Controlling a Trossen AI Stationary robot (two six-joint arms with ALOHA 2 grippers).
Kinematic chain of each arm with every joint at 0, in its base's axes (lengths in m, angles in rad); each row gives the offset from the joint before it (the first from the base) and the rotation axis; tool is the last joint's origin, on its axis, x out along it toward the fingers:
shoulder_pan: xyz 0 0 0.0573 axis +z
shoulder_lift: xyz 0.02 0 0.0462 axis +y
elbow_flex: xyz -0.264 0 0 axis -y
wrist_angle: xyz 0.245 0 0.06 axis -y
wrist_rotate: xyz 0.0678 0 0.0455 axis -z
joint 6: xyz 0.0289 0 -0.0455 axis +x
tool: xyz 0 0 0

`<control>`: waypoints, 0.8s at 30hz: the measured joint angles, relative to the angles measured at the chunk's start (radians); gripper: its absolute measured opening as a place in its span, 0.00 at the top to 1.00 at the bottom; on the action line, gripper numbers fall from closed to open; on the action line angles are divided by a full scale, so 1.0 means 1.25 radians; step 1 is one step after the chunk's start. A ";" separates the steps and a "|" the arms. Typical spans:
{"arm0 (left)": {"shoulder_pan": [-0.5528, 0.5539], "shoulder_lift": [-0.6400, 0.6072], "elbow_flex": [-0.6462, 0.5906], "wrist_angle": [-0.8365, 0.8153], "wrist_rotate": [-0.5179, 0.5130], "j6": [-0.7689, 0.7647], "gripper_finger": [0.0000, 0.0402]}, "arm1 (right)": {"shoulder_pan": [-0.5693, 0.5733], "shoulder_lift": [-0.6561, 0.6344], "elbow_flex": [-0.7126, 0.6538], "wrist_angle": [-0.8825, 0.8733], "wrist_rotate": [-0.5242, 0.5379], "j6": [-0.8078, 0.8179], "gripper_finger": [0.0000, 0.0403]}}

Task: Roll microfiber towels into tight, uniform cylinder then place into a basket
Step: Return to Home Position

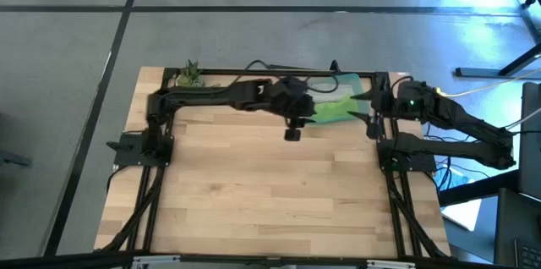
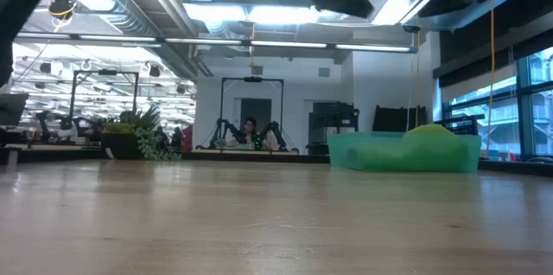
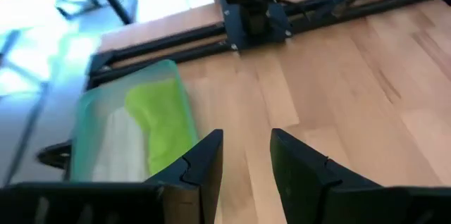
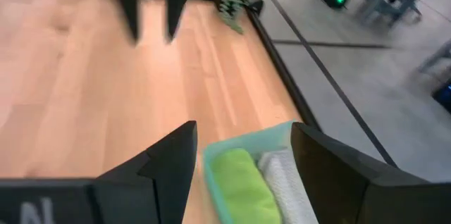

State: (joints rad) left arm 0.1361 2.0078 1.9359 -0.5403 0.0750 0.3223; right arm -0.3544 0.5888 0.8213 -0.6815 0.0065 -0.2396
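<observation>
The teal basket (image 1: 351, 91) stands at the table's far right and holds the rolled lime green towel (image 3: 162, 122) and the rolled light grey towel (image 3: 120, 146), side by side. Both towels also show in the right wrist view, green (image 4: 239, 182) and grey (image 4: 289, 185). My left gripper (image 3: 246, 153) is open and empty above the table, just left of the basket. My right gripper (image 4: 243, 146) is open and empty above the basket's right end.
A small potted plant (image 1: 191, 73) stands at the table's far left corner. A black frame rail (image 1: 279, 73) runs along the far edge, with arm mounts at both sides. Bare wood (image 1: 270, 193) fills the middle and near part of the table.
</observation>
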 joint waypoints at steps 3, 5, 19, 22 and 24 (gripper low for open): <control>-0.023 -0.091 -0.099 0.022 -0.057 -0.012 0.71 | 0.042 -0.031 -0.049 0.031 0.000 0.004 0.42; -0.041 -0.161 -0.177 0.062 -0.100 -0.030 0.71 | 0.069 -0.042 -0.081 0.049 0.000 0.017 0.42; -0.239 -0.746 -0.814 0.258 -0.371 -0.228 0.71 | 0.193 -0.087 -0.330 0.355 -0.034 0.021 0.42; -0.281 -0.866 -0.928 0.312 -0.411 -0.245 0.71 | 0.194 -0.110 -0.367 0.386 -0.034 0.023 0.42; -0.301 -0.943 -1.006 0.339 -0.426 -0.254 0.71 | 0.194 -0.130 -0.395 0.424 -0.034 0.041 0.42</control>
State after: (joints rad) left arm -0.2397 0.8287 0.6787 -0.1162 -0.4573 0.0044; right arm -0.1120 0.4267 0.3278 -0.1521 -0.0362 -0.1889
